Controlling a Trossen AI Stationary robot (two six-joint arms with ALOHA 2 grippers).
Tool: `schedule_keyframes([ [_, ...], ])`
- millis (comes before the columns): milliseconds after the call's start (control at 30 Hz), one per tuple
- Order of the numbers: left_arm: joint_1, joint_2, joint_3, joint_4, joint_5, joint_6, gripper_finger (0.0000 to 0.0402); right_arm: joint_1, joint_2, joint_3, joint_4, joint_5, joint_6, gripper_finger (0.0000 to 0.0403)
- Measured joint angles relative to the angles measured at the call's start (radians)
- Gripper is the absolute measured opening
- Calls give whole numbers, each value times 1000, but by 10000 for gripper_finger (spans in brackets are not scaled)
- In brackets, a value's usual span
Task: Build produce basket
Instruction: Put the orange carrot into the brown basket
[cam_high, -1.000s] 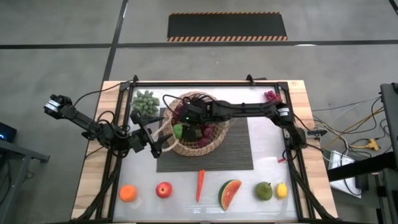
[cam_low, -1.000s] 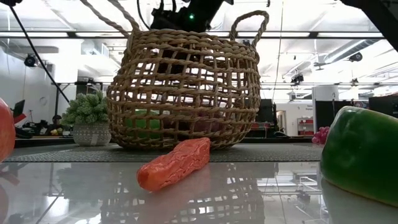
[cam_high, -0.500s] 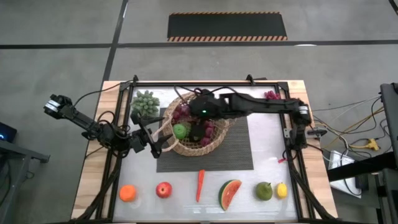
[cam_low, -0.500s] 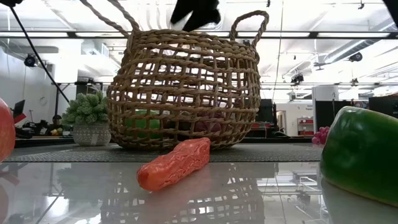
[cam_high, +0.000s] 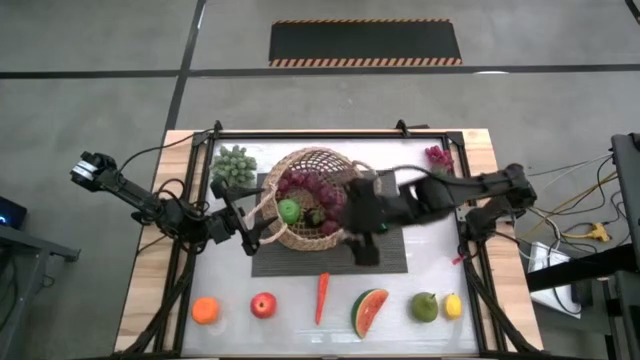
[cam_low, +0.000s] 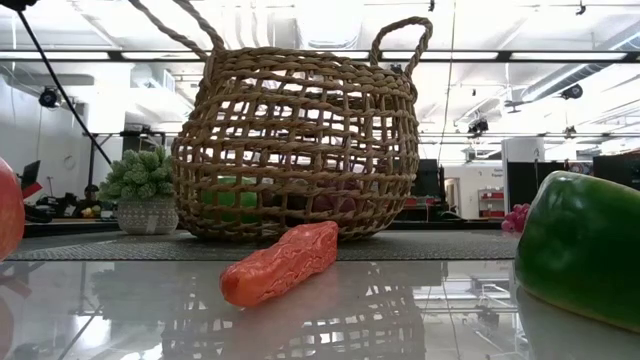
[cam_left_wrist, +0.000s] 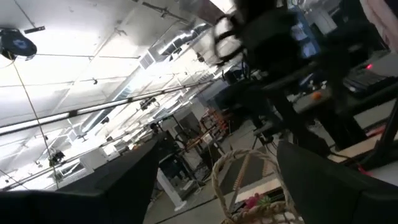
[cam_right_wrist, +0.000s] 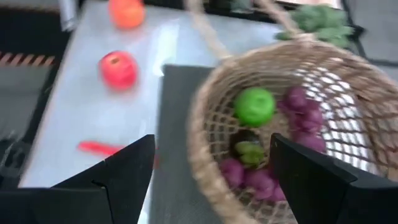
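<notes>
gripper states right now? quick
Left gripper: open, empty, beside the basket.
Right gripper: open, empty, just outside the basket.

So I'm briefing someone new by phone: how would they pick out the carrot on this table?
Start at the wicker basket on the dark mat mid-table, then drop to the row of produce along the table's near edge. The carrot lies third from the left in the high view, between the red apple and the watermelon slice. It is the only long, thin, orange-red piece; its neighbours are rounded.
</notes>
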Motion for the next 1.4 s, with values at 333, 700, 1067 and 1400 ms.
schedule_keyframes([
  [333,-1,3,-1,-1,60,-82,306,169,13,-144,-12,-1,-226,299],
  [700,-3,13,-11,-10,63,-114,306,189,215,-155,96,1,-418,299],
  [1067,-33,18,-22,-9,63,-156,306,184,428,-100,149,0,-592,299],
  [1400,-42,18,-22,-10,62,-148,306,127,608,4,149,-106,-693,293],
])
